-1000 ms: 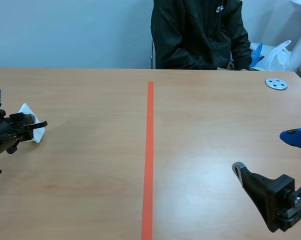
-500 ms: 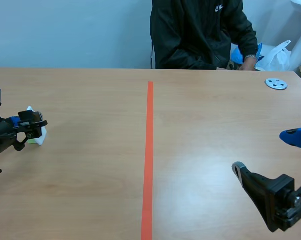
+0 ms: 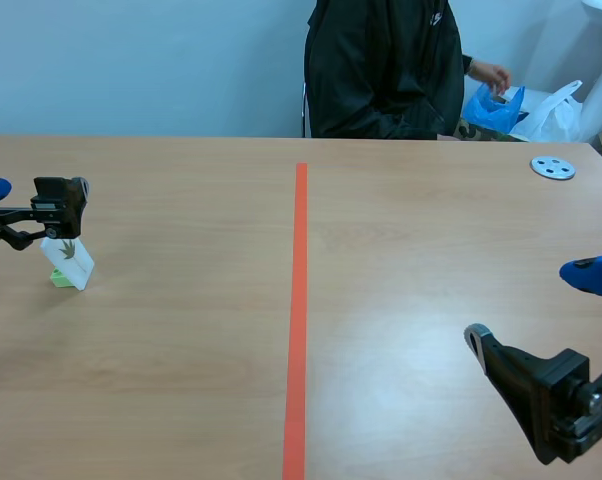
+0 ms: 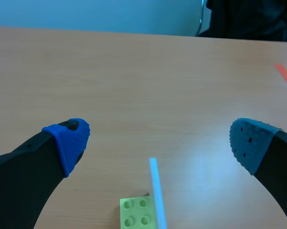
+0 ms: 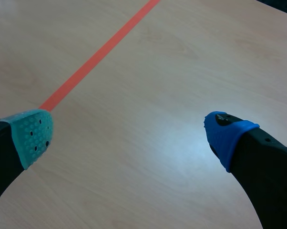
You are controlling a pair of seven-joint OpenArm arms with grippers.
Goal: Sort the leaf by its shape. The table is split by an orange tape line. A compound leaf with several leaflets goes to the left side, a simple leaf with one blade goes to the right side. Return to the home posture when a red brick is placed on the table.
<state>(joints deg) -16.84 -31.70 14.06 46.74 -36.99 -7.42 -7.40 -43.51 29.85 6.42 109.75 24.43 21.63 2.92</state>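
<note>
Two claws show, both spread wide with nothing in them. The left claw (image 3: 29,200) hangs at the far left of the table (image 3: 181,350), just above the card (image 3: 71,262). In the left wrist view its blue pads (image 4: 67,140) stand well apart, and the card shows between them as a thin pale strip seen edge-on, with bare wood on either side, so neither finger presses it. The card is white and stands tilted on a green block (image 3: 60,279), touching it. It bears a small brownish leaf with several points; whether those are separate leaflets is too small to tell. Card and block sit on the left side, well apart from the tape (image 3: 299,300).

The right claw (image 3: 531,305) is low at the right, over bare wood on the right side of the tape, one pad teal, the other blue.

Across the table sits a person (image 3: 381,70) in a dark jacket, one hand (image 3: 491,74) at a blue bag (image 3: 493,108). A grey disc (image 3: 552,168) lies near the far right corner.
</note>
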